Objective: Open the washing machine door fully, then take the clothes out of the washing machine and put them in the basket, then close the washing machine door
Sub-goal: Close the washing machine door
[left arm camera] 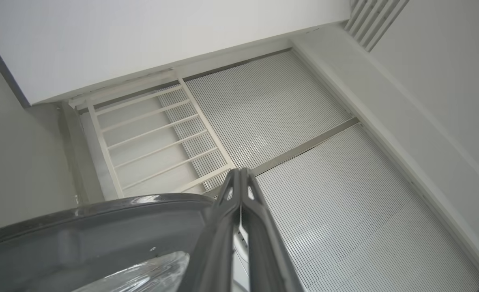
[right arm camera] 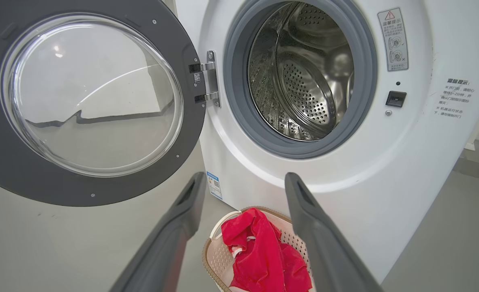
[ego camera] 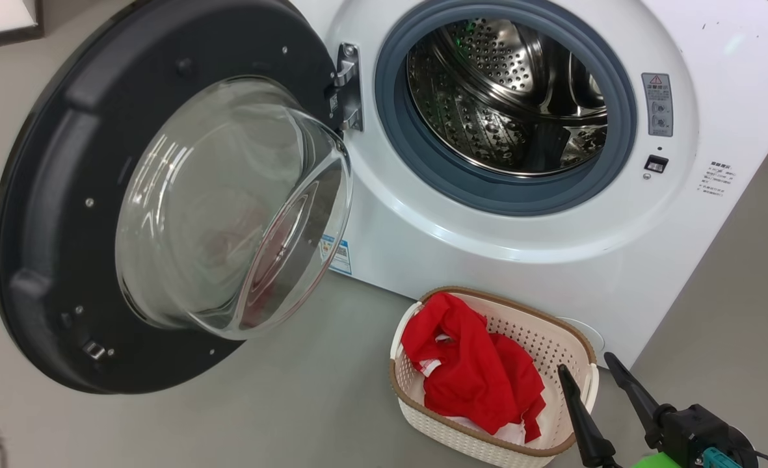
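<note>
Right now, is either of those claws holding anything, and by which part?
Nothing is held. The right gripper hangs open near the clothes in the basket; the left gripper is shut empty by the door.

I am looking at a laundry corner, where a white front-loading washing machine (ego camera: 436, 247) is standing on bare grey floor (ego camera: 292, 403) and a cream basket (ego camera: 463, 438) is holding red clothes (ego camera: 468, 370) beside it.

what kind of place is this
Likely a laundry area, perhaps a bare test room: a white front-loading washing machine stands with its door swung open, and a basket holding red clothes sits on the plain grey floor before it.
</note>
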Controlling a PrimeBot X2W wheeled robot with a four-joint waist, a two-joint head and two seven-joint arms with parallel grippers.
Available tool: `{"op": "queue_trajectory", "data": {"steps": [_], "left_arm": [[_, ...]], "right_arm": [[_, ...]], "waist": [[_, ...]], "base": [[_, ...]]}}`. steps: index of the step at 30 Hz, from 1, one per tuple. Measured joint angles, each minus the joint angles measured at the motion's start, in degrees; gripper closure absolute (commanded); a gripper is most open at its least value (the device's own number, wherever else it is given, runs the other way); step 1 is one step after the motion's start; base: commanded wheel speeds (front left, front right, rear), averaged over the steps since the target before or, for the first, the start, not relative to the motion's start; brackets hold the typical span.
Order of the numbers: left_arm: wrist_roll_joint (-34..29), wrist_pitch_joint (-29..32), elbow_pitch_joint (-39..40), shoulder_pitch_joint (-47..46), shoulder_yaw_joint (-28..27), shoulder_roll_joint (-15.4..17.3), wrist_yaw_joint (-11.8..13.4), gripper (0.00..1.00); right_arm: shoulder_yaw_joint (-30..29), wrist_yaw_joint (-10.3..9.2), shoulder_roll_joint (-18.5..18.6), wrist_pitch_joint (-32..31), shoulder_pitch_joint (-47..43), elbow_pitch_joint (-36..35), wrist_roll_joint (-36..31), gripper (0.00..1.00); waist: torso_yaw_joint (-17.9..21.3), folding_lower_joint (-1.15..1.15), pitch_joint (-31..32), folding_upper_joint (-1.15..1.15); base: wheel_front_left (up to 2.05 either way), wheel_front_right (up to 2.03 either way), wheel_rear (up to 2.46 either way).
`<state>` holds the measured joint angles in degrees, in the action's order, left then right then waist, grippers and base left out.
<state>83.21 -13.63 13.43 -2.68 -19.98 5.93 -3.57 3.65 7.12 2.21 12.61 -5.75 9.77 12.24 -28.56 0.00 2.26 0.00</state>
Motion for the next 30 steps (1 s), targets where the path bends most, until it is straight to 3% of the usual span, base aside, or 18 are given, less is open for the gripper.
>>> {"op": "queue_trajectory", "data": {"steps": [6, 14, 25, 30], "left_arm": [[4.76, 2.53, -10.03, -4.72, -6.25, 6.46, 0.86, 1.00], [5.15, 6.95, -25.99, -10.02, -7.10, 13.81, 1.63, 1.00], [7.91, 18.06, -37.96, -15.21, -1.00, 15.80, 2.10, 1.00], [7.84, 20.03, -40.61, -16.71, 1.59, 15.84, 1.66, 1.00]], "right_arm": [[-0.02, 0.00, 0.00, -0.24, 0.01, -0.45, -0.12, 0.00], [0.22, 0.00, 0.01, -0.53, 0.05, -0.68, -0.15, 0.00], [0.25, 0.00, 0.01, -1.10, 0.06, -1.25, -0.32, 0.00], [0.35, 0.00, 0.02, -1.47, 0.09, -1.51, -0.34, 0.00]], "waist": [[0.33, 0.00, -0.29, 0.00], [1.17, 0.00, -0.57, 0.00], [2.14, 0.00, -1.24, 0.00], [2.67, 0.00, -1.93, 0.00]], "base": [[0.00, 0.00, 0.00], [0.00, 0.00, 0.00], [0.00, 0.00, 0.00], [0.00, 0.00, 0.00]]}}
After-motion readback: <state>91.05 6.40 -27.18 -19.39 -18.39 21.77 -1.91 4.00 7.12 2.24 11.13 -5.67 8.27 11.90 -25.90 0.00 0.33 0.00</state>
